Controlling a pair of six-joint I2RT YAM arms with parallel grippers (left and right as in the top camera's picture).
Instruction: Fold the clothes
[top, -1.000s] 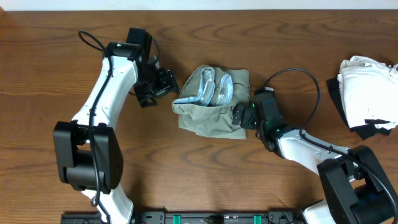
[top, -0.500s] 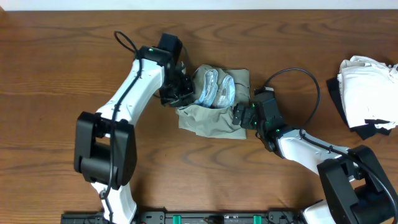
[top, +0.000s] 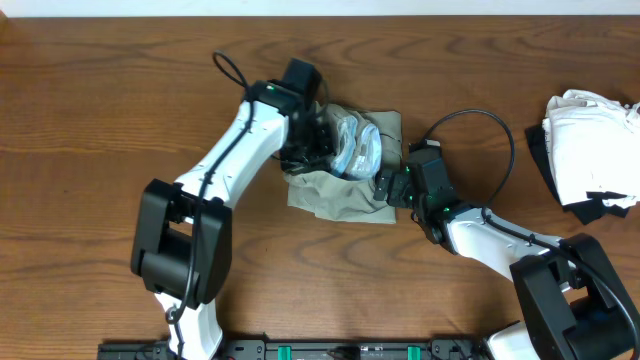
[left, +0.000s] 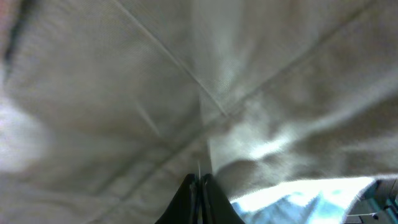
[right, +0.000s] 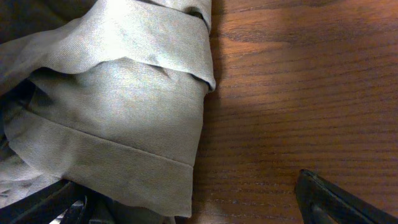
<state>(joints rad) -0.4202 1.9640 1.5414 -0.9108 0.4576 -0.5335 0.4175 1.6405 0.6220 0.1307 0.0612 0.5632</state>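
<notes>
The clothes (top: 340, 192) are a wrinkled grey-green bundle at the table's middle, with pale pocket lining (top: 352, 145) showing on top. My left gripper (top: 318, 140) is over the bundle's upper left. In the left wrist view its black fingertips (left: 191, 196) are pressed together on a fold of the cloth (left: 124, 93), which fills that view. My right gripper (top: 386, 185) sits at the garment's right edge. It is open, one finger (right: 339, 199) over bare wood and the other (right: 56, 202) under the hem (right: 124, 162).
A pile of white cloth (top: 590, 140) lying on something black sits at the far right of the wooden table (top: 100, 100). The right arm's black cable (top: 490, 115) loops just right of the garment.
My left arm swung right from the bare table onto the garment's upper left, and its gripper shut there. The garment's left tip no longer shows. The right arm held still.
</notes>
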